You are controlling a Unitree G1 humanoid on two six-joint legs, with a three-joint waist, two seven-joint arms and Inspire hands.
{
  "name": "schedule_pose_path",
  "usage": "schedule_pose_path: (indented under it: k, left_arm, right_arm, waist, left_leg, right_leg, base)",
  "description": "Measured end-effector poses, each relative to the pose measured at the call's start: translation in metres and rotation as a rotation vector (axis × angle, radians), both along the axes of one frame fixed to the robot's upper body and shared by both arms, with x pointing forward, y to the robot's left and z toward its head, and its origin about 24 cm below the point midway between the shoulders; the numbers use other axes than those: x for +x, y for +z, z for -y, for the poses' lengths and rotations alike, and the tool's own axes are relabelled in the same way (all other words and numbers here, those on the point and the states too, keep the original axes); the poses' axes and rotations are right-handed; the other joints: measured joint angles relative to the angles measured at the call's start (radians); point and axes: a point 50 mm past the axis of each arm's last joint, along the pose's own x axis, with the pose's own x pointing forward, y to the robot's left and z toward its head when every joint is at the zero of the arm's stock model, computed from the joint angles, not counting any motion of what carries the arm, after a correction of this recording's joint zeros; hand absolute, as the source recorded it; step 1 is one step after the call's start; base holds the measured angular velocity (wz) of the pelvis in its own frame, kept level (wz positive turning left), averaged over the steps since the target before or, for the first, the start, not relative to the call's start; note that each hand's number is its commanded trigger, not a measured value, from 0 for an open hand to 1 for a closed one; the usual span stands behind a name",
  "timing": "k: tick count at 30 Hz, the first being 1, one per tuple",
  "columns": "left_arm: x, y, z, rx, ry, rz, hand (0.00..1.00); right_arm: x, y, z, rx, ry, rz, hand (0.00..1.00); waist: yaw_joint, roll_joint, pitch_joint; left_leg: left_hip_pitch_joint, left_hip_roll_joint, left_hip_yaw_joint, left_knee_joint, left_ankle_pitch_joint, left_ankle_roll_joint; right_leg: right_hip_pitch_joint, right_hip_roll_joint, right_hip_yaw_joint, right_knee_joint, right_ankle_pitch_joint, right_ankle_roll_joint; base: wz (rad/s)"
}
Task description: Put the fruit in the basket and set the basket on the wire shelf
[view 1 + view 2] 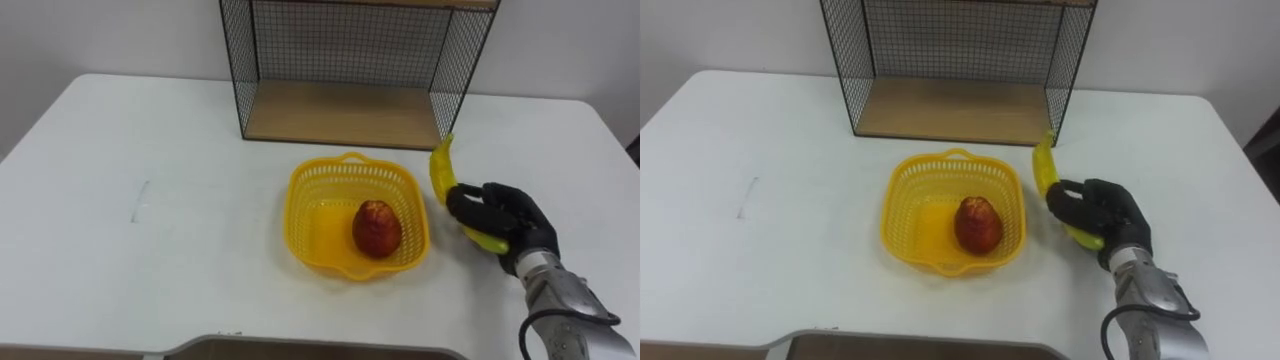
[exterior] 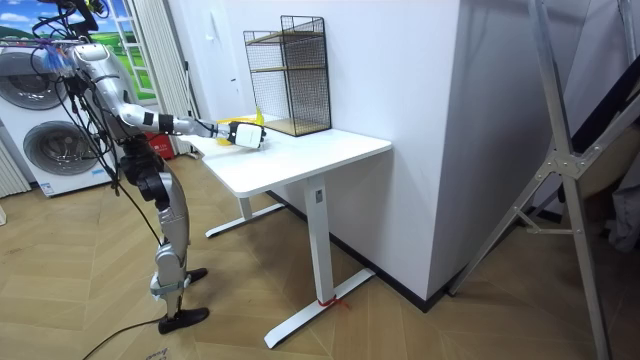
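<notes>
Right hand (image 1: 505,215) has the banana (image 1: 441,170), dark fingers curled round its lower half, with the thumb across the front. It is a yellow banana, curved, and its free tip points up to 12 o'clock, towards the right front corner of the wire shelf (image 1: 350,60). It sits at 3 o'clock from the basket (image 1: 303,200), just beside the rim and outside it. I can't tell whether it is clear of the tabletop.

The basket is yellow plastic lattice with rounded corners and a small handle at its far edge. Inside lies one red fruit (image 1: 377,228), mottled, on the floor of the basket towards 4 o'clock.

The shelf stands at 12 o'clock, black mesh with a wooden board (image 1: 340,112) at the bottom, near the basket but apart from it.

The table (image 1: 150,130) is white, with a faint grey mark at 9 o'clock. In the room view the robot stands upright at the table's long side, one arm stretched over it. There is a washing machine (image 2: 50,150) behind it and wood flooring (image 2: 400,320) underfoot.
</notes>
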Motion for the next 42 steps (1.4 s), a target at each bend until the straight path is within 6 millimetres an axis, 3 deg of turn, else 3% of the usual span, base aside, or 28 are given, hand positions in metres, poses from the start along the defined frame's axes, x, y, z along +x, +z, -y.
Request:
schedule_pose_path:
  k: [7,11,19,24,28,29,30,31,32,42]
  left_arm:
    - [-0.005,-0.001,0.005,-0.010,0.007,-0.014,0.00]
    - [-0.005,-0.001,0.005,-0.002,0.001,-0.012,0.00]
    - [0.000,-0.002,0.006,-0.006,-0.016,0.001,0.00]
    - [0.004,-0.002,0.008,-0.014,-0.031,0.018,0.00]
    - [0.005,-0.002,0.010,-0.022,-0.043,0.020,0.00]
    - [0.007,-0.003,0.011,-0.025,-0.054,0.021,0.00]
    - [0.008,-0.003,0.012,-0.027,-0.059,0.024,0.00]
    - [0.009,-0.003,0.012,-0.028,-0.061,0.026,0.00]
    - [0.011,-0.003,0.012,-0.027,-0.063,0.031,0.00]
    - [0.018,-0.002,0.012,-0.025,-0.075,0.044,0.00]
  right_arm:
    - [0.006,0.013,-0.013,0.022,0.047,0.063,1.00]
    - [0.010,0.022,-0.023,0.039,0.085,0.108,1.00]
    - [0.012,0.029,-0.038,0.031,0.150,0.142,1.00]
    - [0.016,0.052,-0.047,-0.097,0.223,0.235,1.00]
    - [0.019,0.064,-0.050,-0.152,0.247,0.283,1.00]
    - [0.018,0.064,-0.050,-0.194,0.256,0.279,0.96]
    - [0.018,0.063,-0.052,-0.233,0.268,0.275,0.65]
    - [0.018,0.063,-0.052,-0.250,0.276,0.273,0.17]
    - [0.018,0.063,-0.054,-0.271,0.285,0.271,0.00]
    - [0.017,0.061,-0.061,-0.360,0.373,0.264,0.00]
  waist:
    - [0.000,0.000,-0.0044]
    - [0.001,0.004,-0.0149]
    - [0.005,-0.003,-0.0113]
    - [0.008,-0.009,-0.0011]
    - [0.011,-0.012,-0.0003]
    - [0.018,-0.011,0.0001]
    - [0.020,-0.009,0.0012]
    - [0.023,-0.009,0.0014]
    - [0.025,-0.007,0.0005]
    - [0.033,-0.006,0.0004]
  left_leg:
    - [-0.002,-0.001,0.000,0.002,0.000,0.000]
    - [-0.002,-0.001,-0.001,0.001,0.000,0.000]
    - [0.002,-0.001,-0.001,0.003,0.000,0.000]
    - [-0.001,0.000,-0.001,0.011,0.000,0.000]
    - [-0.004,0.000,-0.001,0.013,0.000,0.001]
    - [-0.005,0.000,-0.001,0.013,0.000,0.001]
    - [-0.007,0.000,-0.001,0.013,0.000,0.001]
    - [-0.008,0.000,-0.001,0.013,0.000,0.001]
    - [-0.014,0.000,-0.001,0.013,0.000,0.001]
    - [-0.013,0.001,0.001,0.001,0.000,0.001]
  right_leg:
    - [-0.001,0.000,0.000,-0.001,0.000,0.000]
    - [-0.002,0.000,-0.002,-0.001,0.000,0.000]
    - [0.001,-0.001,0.001,0.003,0.000,0.000]
    - [-0.001,0.000,0.002,0.004,0.000,0.000]
    - [-0.001,0.000,0.002,0.003,0.000,0.000]
    - [-0.001,0.000,0.001,0.003,0.000,0.000]
    - [-0.002,0.000,0.001,0.003,0.000,0.000]
    - [-0.003,0.000,0.001,0.003,0.000,0.000]
    - [-0.007,0.000,0.001,0.003,0.000,0.000]
    - [-0.016,0.000,0.001,0.005,0.001,0.000]
  base:
    - [0.00]
    - [0.00]
    - [0.00]
    - [0.00]
    - [0.00]
    - [0.00]
    - [0.00]
    - [0.00]
    - [0.00]
    - [0.00]
